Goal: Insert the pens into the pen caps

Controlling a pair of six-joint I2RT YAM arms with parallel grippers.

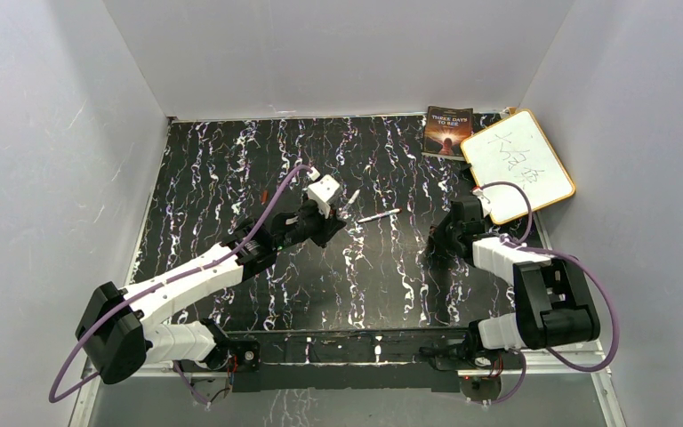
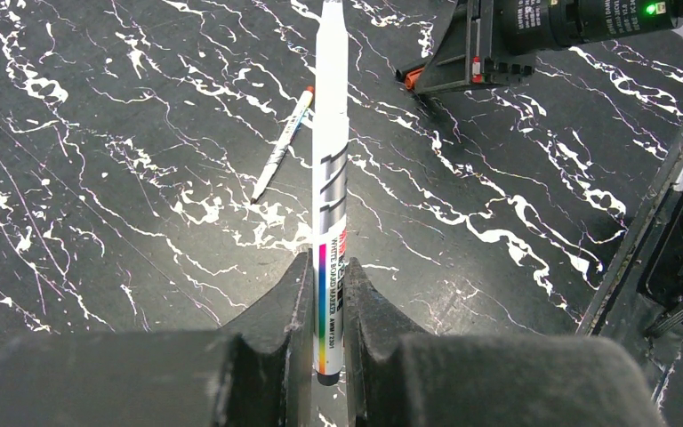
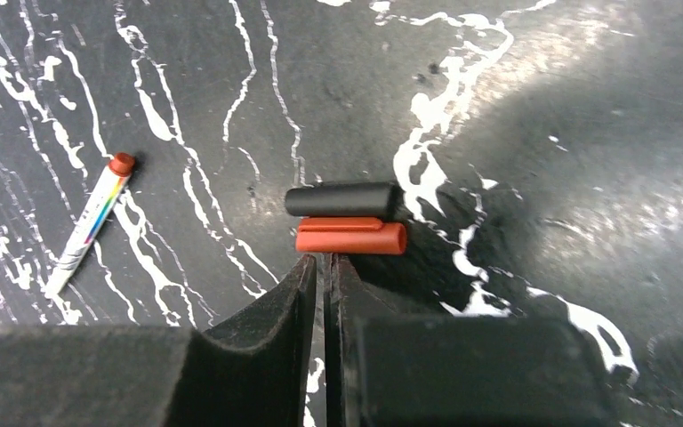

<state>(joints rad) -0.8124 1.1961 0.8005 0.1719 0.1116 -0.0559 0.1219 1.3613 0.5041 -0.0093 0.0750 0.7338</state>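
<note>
My left gripper (image 2: pixel 329 262) is shut on the lower end of a white pen (image 2: pixel 331 151), which points forward above the table. From above, this gripper (image 1: pixel 336 222) sits mid-table with the pen (image 1: pixel 351 199) sticking out. A second white pen (image 2: pixel 283 142) with a red end lies on the table; it also shows from above (image 1: pixel 379 215) and in the right wrist view (image 3: pixel 89 222). A black cap (image 3: pixel 342 199) and a red cap (image 3: pixel 351 238) lie side by side. My right gripper (image 3: pixel 322 262) is shut, its tips right against the red cap. No third pen is in view.
A book (image 1: pixel 447 131) and a framed whiteboard (image 1: pixel 518 165) with scribbles lie at the back right corner. White walls enclose the black marbled table (image 1: pixel 231 169). My right gripper (image 1: pixel 433 247) is low at the table's right middle.
</note>
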